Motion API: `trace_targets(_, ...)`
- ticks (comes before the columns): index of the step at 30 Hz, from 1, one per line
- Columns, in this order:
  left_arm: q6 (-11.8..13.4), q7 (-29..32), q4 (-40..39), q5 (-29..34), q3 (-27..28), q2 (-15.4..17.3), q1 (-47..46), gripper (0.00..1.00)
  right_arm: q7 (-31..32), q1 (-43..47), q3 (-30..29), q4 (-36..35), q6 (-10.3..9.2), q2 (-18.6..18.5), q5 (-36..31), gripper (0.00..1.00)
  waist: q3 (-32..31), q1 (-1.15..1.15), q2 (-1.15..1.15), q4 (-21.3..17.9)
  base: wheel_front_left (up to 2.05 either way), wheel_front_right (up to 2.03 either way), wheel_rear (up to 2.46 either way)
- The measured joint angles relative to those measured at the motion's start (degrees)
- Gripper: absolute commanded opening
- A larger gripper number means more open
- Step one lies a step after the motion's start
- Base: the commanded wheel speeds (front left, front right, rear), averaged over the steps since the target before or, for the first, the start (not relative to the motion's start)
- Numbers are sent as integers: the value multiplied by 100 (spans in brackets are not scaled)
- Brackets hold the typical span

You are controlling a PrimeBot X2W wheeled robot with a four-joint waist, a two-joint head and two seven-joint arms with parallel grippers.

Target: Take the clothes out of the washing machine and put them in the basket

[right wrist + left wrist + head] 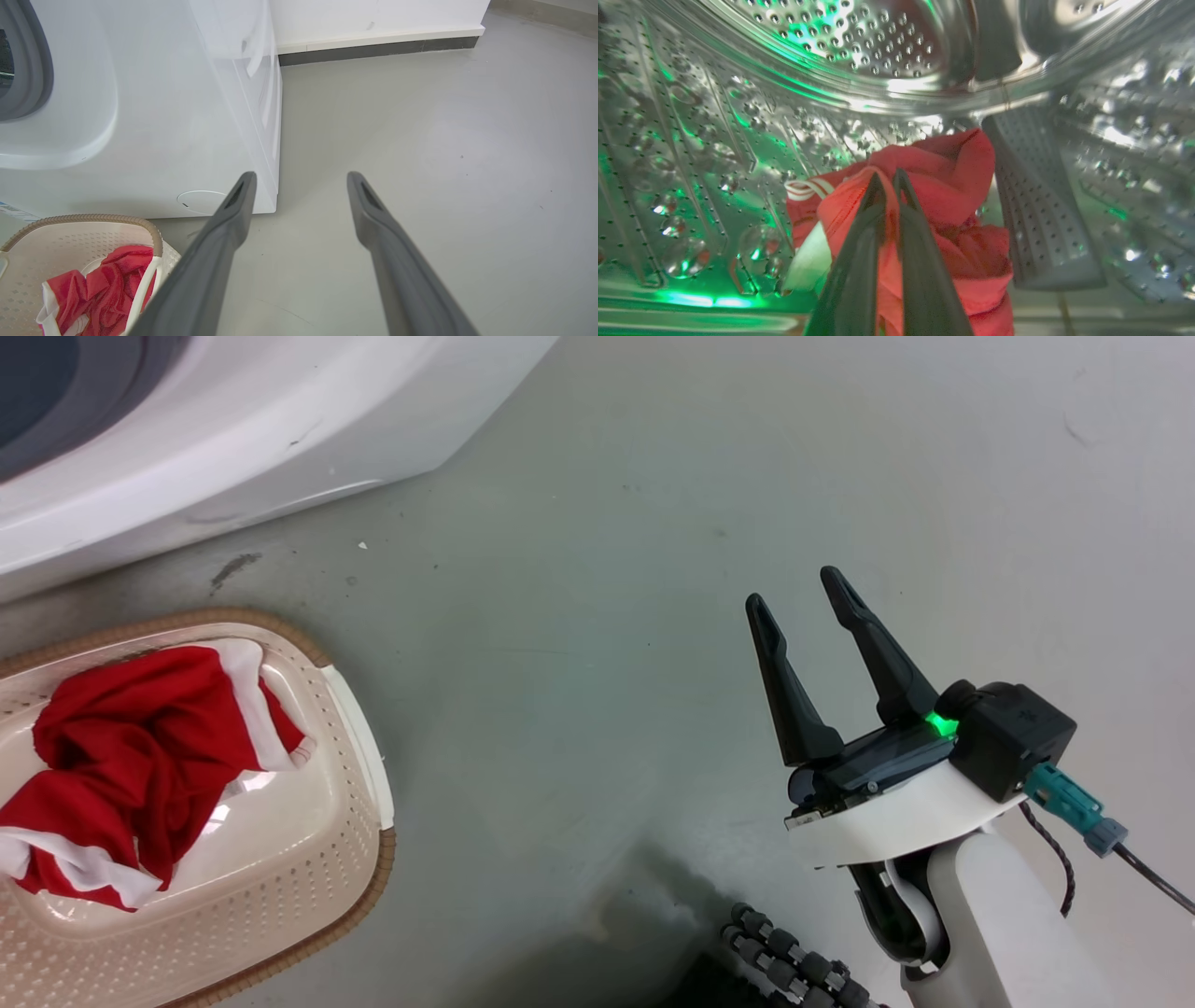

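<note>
Clothes of bright red soft fabric with white trim [957, 186]: one piece bunched inside perforated steel drum [859, 42] of large white front-loading washing machine [177, 116], fold clamped between closed fingers of left tool [888, 176]. Second red piece [131, 747] heaped in cream-white perforated plastic basket with brown rim [308, 859], set on grey floor [560, 663] just beside machine. Right tool [793, 588] spread wide, nothing gripped, above floor.

The crumpled fabric garment [140, 747] is red with white trim; the perforated plastic basket [308, 887] cream-white, brown-rimmed. The boxy washing machine [163, 116] is white, its hole-dotted steel drum [714, 140] tinged green. The bunched drum garment [952, 177] is red, with a white-striped band.
</note>
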Motion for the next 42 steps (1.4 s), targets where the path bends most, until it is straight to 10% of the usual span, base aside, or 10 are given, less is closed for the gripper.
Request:
trace_targets(22,-153,-3439,1494,-1049,240,-1279,1472,0,-1,433,-587,274,0,9,-368,100,-1643,-1,0,426,0,0,0)
trace_targets(42,-614,-4014,336,-1458,231,-1793,3191,0,25,1202,-1001,420,-1,7,-768,100,-3406,-2,0,1079,0,0,0)
